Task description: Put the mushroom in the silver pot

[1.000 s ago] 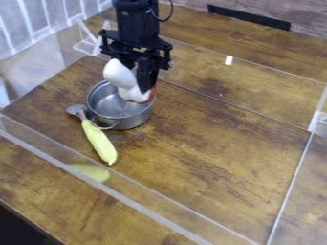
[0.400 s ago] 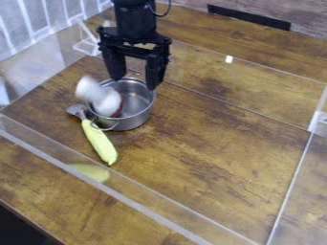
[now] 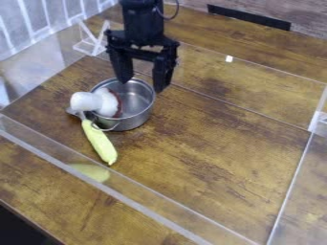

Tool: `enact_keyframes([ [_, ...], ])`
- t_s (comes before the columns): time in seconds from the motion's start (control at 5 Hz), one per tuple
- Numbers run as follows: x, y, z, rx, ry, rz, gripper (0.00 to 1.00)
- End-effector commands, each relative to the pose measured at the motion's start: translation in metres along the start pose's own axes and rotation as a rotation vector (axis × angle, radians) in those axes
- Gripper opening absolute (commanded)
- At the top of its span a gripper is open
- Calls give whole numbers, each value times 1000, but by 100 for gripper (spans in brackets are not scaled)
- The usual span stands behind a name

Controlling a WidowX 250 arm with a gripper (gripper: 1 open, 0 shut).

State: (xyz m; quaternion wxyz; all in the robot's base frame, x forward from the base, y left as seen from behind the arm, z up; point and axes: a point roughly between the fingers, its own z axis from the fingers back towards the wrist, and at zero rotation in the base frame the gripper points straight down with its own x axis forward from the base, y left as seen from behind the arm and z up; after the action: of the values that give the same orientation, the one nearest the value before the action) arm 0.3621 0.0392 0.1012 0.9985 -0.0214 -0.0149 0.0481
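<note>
The gripper [image 3: 141, 69] hangs above the far rim of the pot [image 3: 126, 105], pointing down, with its two black fingers [image 3: 117, 65] spread wide and nothing between them. The pot sits on the wooden table [image 3: 217, 134], left of centre, its short handle reaching toward the near left.

The mushroom [image 3: 96, 100] lies across the pot's left rim: its white stem sticks out over the table on the left, while the reddish-brown cap leans into the pot just inside the wall. It rests tilted on the edge rather than flat on the bottom, and it is apart from the fingers.

A metal-headed utensil with a long yellow-green handle [image 3: 98, 140] lies on the table just in front of the pot, its upper end by the pot's handle, running toward the near edge. A clear plastic wall [image 3: 153, 215] borders the work area on the near side, with another along the right, and a pale yellow reflection of the utensil shows in the near one. A small white tag [image 3: 228, 59] lies on the table well behind and to the right of the arm.
</note>
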Motion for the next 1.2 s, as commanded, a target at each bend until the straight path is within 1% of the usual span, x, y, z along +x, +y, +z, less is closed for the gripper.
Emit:
enact_keyframes([
  [0.0, 15, 4, 26, -19, -88, 9, 100],
  [0.2, 20, 4, 27, -24, -97, 6, 100],
  [0.4, 23, 15, 19, -17, -86, 18, 0],
  [0.6, 27, 23, 17, -17, -90, 24, 0],
  [0.8, 32, 29, 19, -22, -102, 27, 100],
  [1.0, 37, 14, 28, -32, -115, 41, 100],
])
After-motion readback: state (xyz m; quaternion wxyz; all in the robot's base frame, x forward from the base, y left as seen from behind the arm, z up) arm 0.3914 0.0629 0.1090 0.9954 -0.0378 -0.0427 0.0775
